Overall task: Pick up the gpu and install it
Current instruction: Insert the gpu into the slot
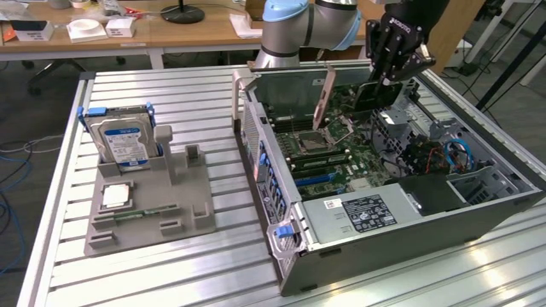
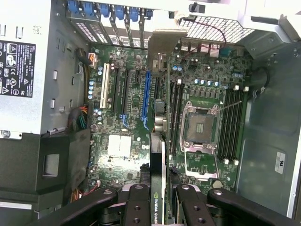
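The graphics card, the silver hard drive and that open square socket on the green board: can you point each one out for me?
gpu (image 1: 373,97): exterior view, on the dark card face below the gripper.
hard drive (image 1: 124,142): exterior view, on its blue-white label.
processor socket (image 2: 198,128): wrist view, on the open socket's dark centre.

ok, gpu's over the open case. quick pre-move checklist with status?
1. gpu held in the end effector: ok, fingers sit on both sides of the card.
2. Card above the motherboard, inside the computer case: ok.
3. Card edge-on, bracket toward the case's rear: ok.
4. Card seated in a slot: not ok, it hangs above the board.
5. Card lined up with the blue slot: cannot tell.
6. Hard drive stands in its holder, away from the case: ok.
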### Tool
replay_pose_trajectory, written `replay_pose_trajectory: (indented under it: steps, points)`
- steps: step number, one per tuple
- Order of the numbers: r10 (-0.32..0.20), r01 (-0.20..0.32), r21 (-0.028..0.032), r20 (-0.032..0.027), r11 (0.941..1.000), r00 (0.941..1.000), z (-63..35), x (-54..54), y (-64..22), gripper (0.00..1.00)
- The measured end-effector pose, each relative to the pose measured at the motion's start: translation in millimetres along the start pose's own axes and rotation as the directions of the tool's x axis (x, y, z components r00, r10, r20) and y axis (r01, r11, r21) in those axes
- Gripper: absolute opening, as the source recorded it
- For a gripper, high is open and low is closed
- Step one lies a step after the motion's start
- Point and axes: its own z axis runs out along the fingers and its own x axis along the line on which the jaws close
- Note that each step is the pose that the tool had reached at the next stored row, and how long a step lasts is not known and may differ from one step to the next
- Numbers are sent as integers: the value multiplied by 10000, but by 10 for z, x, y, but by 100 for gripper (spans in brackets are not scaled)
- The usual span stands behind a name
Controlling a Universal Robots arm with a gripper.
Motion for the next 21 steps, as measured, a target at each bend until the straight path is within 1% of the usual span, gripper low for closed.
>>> replay_pose_trajectory:
  steps: [21]
  points:
    - [0,0,0,0,10000,10000,72,1,-1,26]
